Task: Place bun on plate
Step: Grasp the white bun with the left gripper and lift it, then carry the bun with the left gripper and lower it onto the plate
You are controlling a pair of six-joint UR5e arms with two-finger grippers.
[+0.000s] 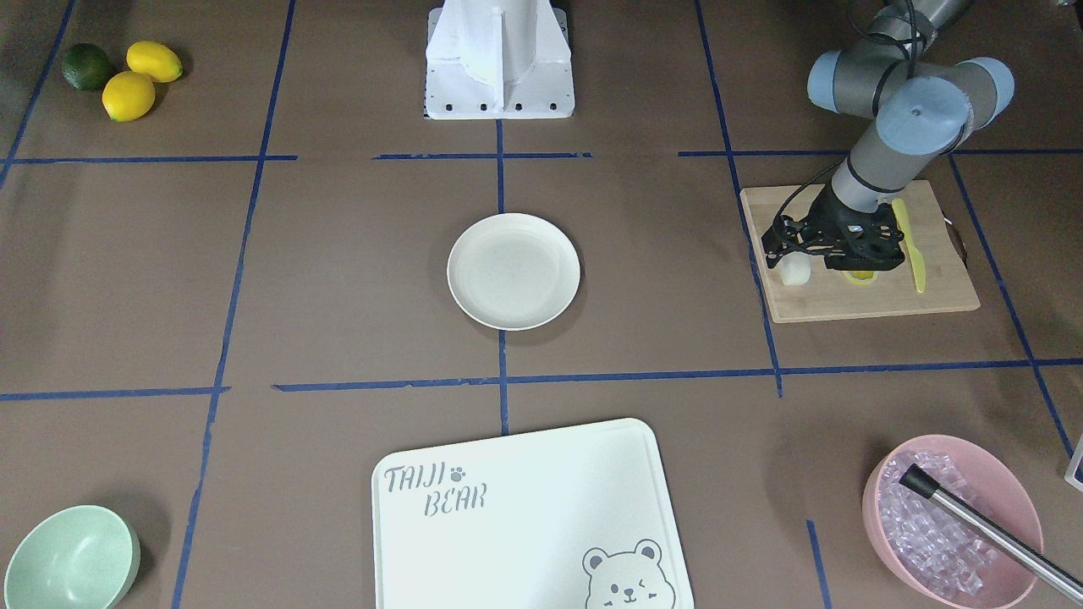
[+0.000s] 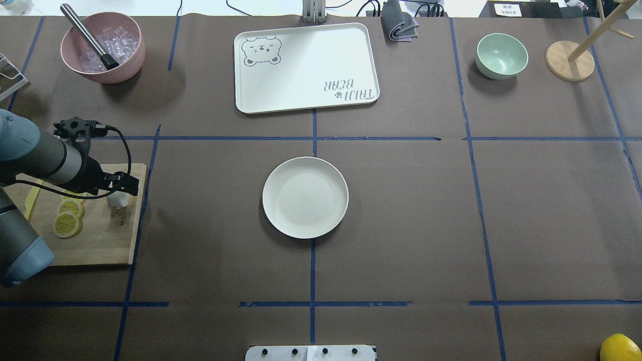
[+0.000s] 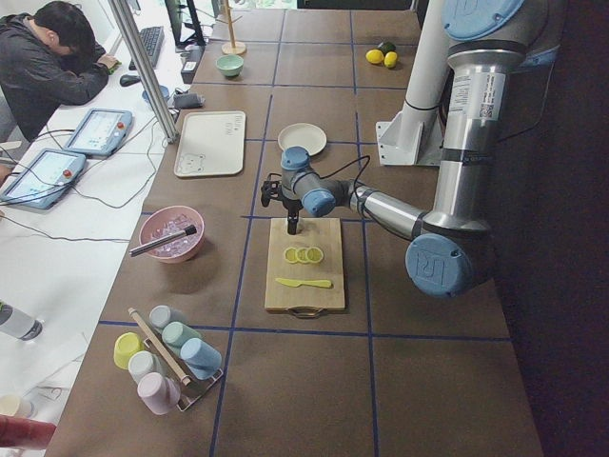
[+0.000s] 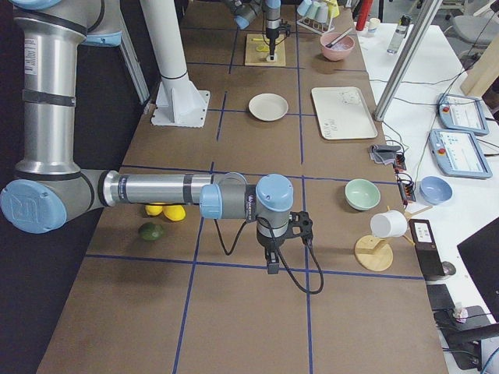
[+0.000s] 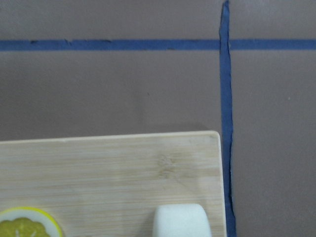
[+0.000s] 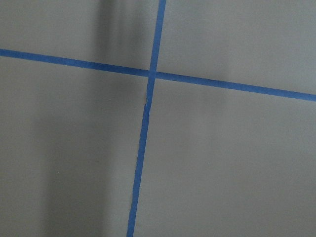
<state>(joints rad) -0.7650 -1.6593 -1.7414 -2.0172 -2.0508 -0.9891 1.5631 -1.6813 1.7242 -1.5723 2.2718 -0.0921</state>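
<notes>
- Since I start at the robot's own edge of the table, two lemons and a lime lie together there, toward its right.
- Farther out, the right gripper hangs over bare table where blue tape lines cross. I cannot tell how its fingers stand.
- At mid-table sits the plate.
- Level with it, on the robot's left, the bun stands on a wooden cutting board. It is near the corner facing the plate but well apart from the plate, with lemon slices beside it.
- The left gripper hovers just above the bun. Its fingers are spread.
- Farthest off stand a bear-printed board, a pink bowl of ice and a green bowl.
</notes>
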